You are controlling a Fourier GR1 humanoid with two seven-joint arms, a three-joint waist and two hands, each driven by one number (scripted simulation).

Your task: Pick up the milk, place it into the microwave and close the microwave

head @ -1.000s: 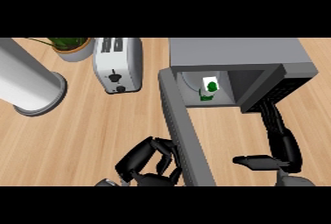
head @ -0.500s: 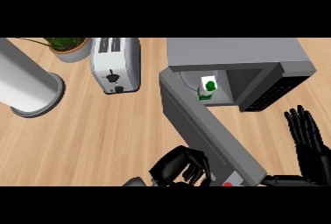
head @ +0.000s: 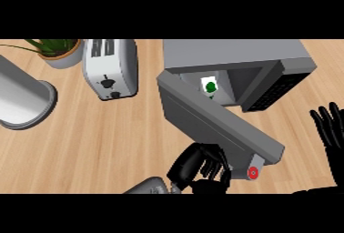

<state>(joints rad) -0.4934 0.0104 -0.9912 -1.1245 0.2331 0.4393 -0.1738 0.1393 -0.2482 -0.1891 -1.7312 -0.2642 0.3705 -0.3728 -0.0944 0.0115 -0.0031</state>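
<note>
The milk carton point(head: 210, 88), white with a green mark, stands inside the open grey microwave point(head: 235, 54). The microwave's door point(head: 215, 123) swings out toward me, its far end with a red button point(head: 252, 173) near the view's lower edge. My left hand point(head: 198, 166) sits against the door's outer face near that end, fingers curled and holding nothing. My right hand point(head: 331, 129) stands open at the right edge, fingers up, apart from the microwave.
A silver toaster point(head: 111, 68) stands left of the microwave. A potted plant point(head: 57, 51) sits at the back left, and a large grey cylinder point(head: 20, 98) at the left edge. Bare wooden counter point(head: 101, 145) lies between them and my left hand.
The door has swung to the right, toward the microwave. My left hand has followed it rightward. My right hand moved rightward, away from the microwave's front, and now stands open at the right edge.
</note>
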